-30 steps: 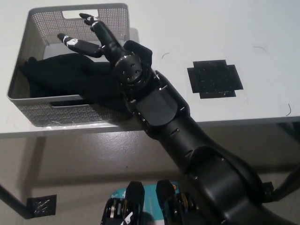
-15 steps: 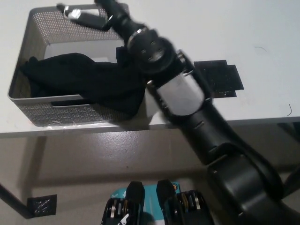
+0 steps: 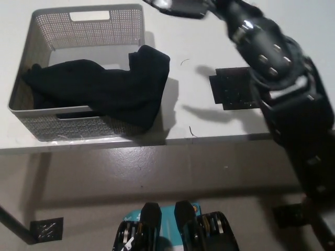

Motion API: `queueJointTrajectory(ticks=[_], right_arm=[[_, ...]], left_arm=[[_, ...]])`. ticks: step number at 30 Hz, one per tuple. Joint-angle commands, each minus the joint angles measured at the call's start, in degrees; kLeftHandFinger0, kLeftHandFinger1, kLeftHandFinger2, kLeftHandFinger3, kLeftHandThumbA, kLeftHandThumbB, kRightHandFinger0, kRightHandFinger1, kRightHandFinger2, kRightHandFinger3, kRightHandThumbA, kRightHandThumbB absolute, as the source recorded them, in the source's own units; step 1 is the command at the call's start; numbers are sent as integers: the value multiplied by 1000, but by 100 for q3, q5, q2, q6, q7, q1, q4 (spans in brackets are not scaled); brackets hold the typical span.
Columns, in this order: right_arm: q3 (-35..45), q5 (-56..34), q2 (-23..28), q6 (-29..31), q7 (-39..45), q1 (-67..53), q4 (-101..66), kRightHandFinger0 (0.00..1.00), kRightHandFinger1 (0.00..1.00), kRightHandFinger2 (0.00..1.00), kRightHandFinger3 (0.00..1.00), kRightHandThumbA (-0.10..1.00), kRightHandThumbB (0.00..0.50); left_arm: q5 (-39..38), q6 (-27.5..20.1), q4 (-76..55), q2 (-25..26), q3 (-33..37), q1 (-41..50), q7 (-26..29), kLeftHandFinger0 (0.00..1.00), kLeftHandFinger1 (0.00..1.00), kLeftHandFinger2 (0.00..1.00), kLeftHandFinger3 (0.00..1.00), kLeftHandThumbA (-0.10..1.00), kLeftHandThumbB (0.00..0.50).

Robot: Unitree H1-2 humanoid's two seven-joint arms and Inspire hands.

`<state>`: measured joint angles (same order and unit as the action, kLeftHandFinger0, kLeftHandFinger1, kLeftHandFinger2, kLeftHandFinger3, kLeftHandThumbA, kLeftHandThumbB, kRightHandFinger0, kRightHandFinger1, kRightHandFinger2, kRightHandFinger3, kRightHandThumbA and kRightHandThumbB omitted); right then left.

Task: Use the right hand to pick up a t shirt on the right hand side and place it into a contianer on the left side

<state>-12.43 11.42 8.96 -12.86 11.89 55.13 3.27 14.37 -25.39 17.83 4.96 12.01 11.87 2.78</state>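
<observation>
Now you are seeing the black t-shirt [image 3: 104,91] lying in the grey perforated plastic basket [image 3: 84,26] at upper left, draping over its right wall onto the white bench [image 3: 220,31]; the black right hand [image 3: 175,6] is blurring at the top edge, its grip impossible to tell.

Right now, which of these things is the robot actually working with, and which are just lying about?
Part of the job:
- black t-shirt, partly in the basket, one end draped over its right rim
- grey perforated basket
- black right hand, raised at the top edge, holding nothing

Just lying about:
- black square pad on the white table
- small black patch on the floor
</observation>
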Motion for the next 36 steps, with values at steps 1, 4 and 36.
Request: queueJointTrajectory(ticks=[1, 4, 36], right_arm=[[-41, -100, 671, -105, 583, -1044, -1965, 1000, 1000, 1000, 1000, 761, 264], [196, -196, 815, 203, 308, -2343, -2511, 1000, 1000, 1000, 1000, 784, 278], [-76, 729, 1147, 3979, -2233, -7430, 1765, 1000, 1000, 1000, 1000, 1000, 289]], left_arm=[[-251, -154, 186, 205, -186, 105, 275, 916, 1000, 1000, 1000, 1000, 218], [-331, -154, 302, 214, -237, 54, 286, 921, 1000, 1000, 1000, 1000, 204], [-925, -154, 246, 175, -741, 143, 570, 1000, 1000, 1000, 1000, 1000, 287]])
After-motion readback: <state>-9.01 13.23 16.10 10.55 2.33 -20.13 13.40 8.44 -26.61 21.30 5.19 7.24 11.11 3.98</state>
